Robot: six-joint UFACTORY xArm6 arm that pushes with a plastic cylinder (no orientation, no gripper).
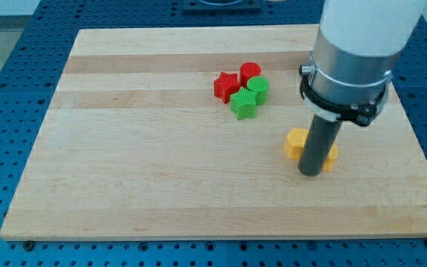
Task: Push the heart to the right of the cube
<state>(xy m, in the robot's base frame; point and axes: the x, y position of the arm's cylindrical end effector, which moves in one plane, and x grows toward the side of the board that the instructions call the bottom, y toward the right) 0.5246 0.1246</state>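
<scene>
My dark rod comes down at the view's right, and my tip (311,173) rests on the board. A yellow block (296,143) sits just left of the rod and touches or nearly touches it. It looks blocky, like a cube seen from a corner. A second yellow piece (333,155) peeks out on the rod's right side. It is mostly hidden, so its shape cannot be told. My tip sits just below and between the two yellow pieces.
A cluster lies up and left of my tip: a red star (226,85), a red cylinder (250,73), a green cylinder (258,88) and a green star (244,104). The wooden board (124,163) lies on a blue perforated table (6,81).
</scene>
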